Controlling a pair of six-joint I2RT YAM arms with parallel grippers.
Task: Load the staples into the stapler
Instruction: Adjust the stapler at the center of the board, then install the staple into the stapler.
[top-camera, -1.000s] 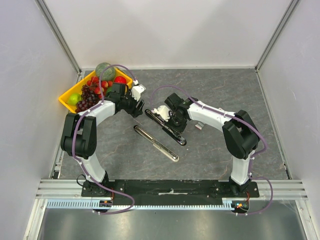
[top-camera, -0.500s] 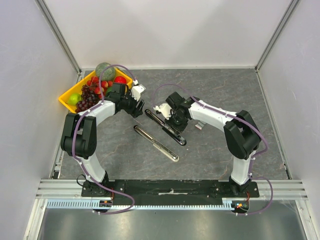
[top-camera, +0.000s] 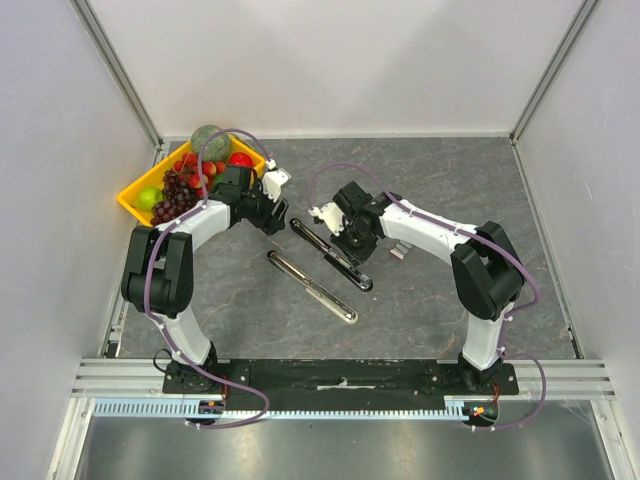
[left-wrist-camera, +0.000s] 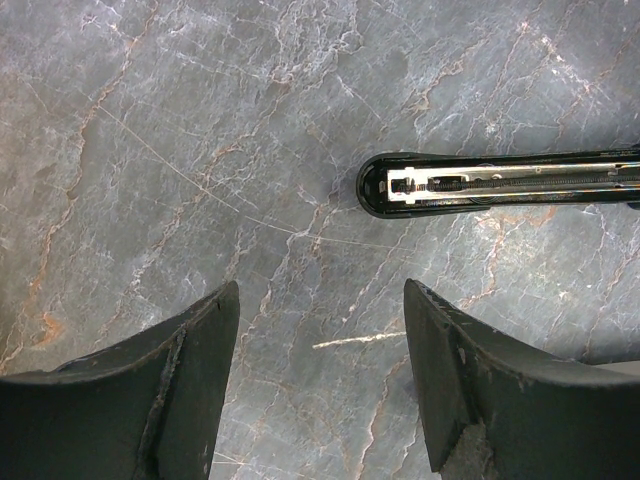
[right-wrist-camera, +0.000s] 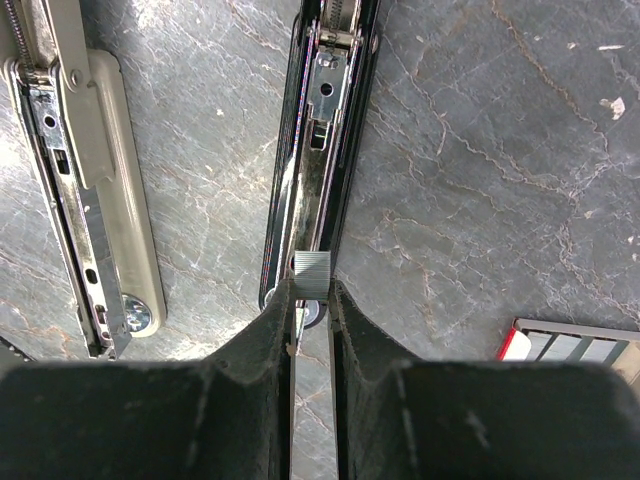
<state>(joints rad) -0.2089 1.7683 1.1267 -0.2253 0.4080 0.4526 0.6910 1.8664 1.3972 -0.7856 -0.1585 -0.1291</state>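
The right gripper (right-wrist-camera: 312, 300) pinches the staples (right-wrist-camera: 312, 267) lengthwise over the open stapler magazine (right-wrist-camera: 322, 150), in the middle of the table (top-camera: 440, 320), probably to drop them in. The left gripper (left-wrist-camera: 318, 320) hovers beside its end, jaws apart.

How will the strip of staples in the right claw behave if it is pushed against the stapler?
The staples look thin and ribbed, so probably light and brittle; the strip may snap at a joint. The metal looks smooth, so it might slide in the right claw.
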